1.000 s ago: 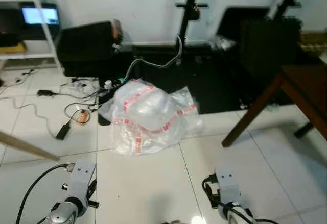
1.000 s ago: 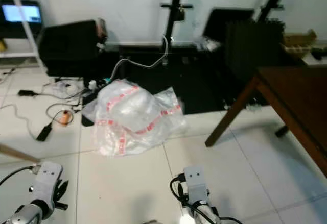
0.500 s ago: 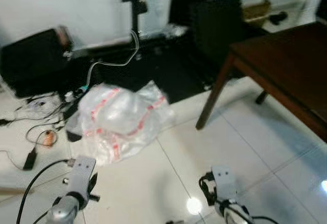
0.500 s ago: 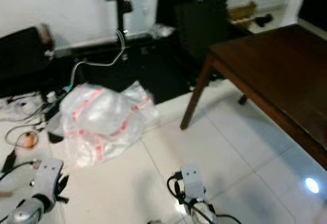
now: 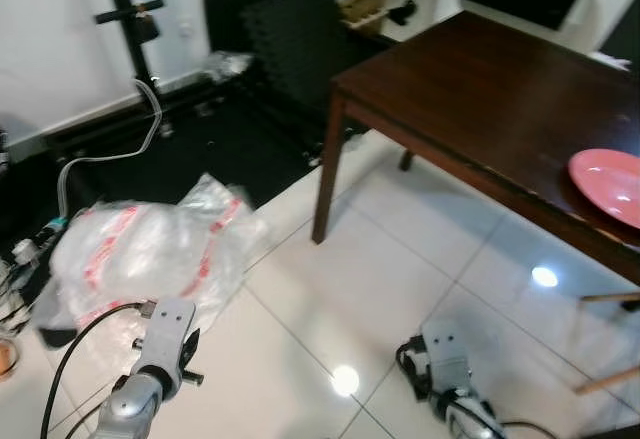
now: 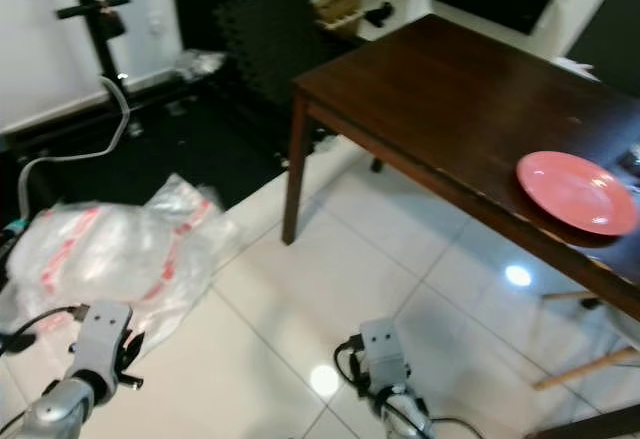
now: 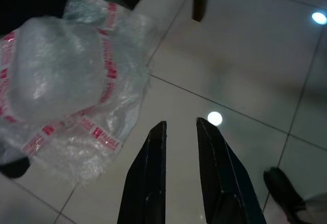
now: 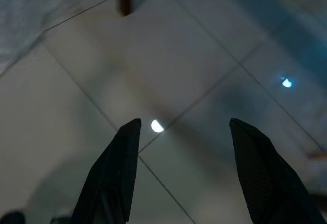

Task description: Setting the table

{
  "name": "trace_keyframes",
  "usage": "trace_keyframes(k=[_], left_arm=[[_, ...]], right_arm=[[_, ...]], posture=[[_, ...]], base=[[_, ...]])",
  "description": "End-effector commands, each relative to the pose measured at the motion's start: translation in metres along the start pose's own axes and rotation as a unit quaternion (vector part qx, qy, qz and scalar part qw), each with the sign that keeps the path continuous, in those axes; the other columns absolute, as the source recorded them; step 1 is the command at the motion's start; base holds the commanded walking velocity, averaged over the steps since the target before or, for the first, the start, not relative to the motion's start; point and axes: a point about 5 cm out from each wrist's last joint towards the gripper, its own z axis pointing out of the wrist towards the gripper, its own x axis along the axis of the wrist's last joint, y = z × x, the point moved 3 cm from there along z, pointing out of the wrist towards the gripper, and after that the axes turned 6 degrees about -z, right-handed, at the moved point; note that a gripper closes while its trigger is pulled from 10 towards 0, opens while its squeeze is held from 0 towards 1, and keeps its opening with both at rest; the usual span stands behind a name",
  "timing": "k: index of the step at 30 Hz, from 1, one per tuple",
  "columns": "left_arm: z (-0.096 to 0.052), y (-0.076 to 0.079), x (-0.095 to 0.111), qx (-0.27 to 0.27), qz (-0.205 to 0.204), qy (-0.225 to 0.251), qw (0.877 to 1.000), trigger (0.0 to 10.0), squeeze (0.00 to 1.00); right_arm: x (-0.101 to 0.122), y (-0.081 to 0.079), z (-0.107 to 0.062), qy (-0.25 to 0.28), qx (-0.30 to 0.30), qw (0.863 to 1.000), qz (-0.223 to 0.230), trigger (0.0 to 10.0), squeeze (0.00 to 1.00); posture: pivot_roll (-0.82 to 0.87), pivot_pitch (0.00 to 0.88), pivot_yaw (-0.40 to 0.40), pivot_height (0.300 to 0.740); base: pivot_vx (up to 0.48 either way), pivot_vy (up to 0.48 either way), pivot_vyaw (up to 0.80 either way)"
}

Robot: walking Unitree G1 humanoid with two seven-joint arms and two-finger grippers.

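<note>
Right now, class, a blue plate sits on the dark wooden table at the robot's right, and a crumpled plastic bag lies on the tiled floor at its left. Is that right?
One detail is wrong: the plate is pink, not blue, as the right eye view shows. It does sit on the dark wooden table at the robot's right, and the crumpled plastic bag does lie on the tiled floor at its left.

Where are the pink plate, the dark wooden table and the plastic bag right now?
pink plate (image 6: 577,192), right eye view, middle of its upper face.
dark wooden table (image 6: 450,84), right eye view, bare part of the top.
plastic bag (image 5: 140,254), left eye view, middle of the crumpled heap on the floor.
</note>
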Motion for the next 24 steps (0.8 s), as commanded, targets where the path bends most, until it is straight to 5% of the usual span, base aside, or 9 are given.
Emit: trace_keyframes(k=[1,11,20,21,24], left_arm=[[-0.003,0.001,-0.009,0.000,-0.002,-0.016,1.000,10.0,0.00],[0.003,0.003,0.018,0.000,-0.015,0.020,1.000,10.0,0.00],[0.001,0.023,0.152,-0.050,-0.043,0.210,0.976,10.0,0.00],[0.001,0.023,0.152,-0.050,-0.043,0.210,0.976,10.0,0.00],[-0.010,0.029,0.207,-0.067,-0.053,0.282,0.956,10.0,0.00]], right_arm=[[-0.012,-0.005,-0.005,-0.019,0.005,1.000,0.007,10.0,0.00],[0.009,0.005,0.000,0.023,-0.013,1.000,0.005,10.0,0.00],[0.125,0.053,0.005,0.201,-0.089,0.974,0.062,10.0,0.00],[0.125,0.053,0.005,0.201,-0.089,0.974,0.062,10.0,0.00],[0.180,0.069,-0.007,0.280,-0.106,0.950,0.084,10.0,0.00]], posture=[[-0.03,0.051,0.045,0.740],[-0.03,0.055,0.046,0.740],[-0.04,0.060,0.059,0.740],[-0.04,0.060,0.059,0.740],[-0.05,0.059,0.061,0.740]], base=[[0.000,0.000,-0.80],[0.000,0.000,-0.80],[0.000,0.000,-0.80],[0.000,0.000,-0.80],[0.000,0.000,-0.80]])
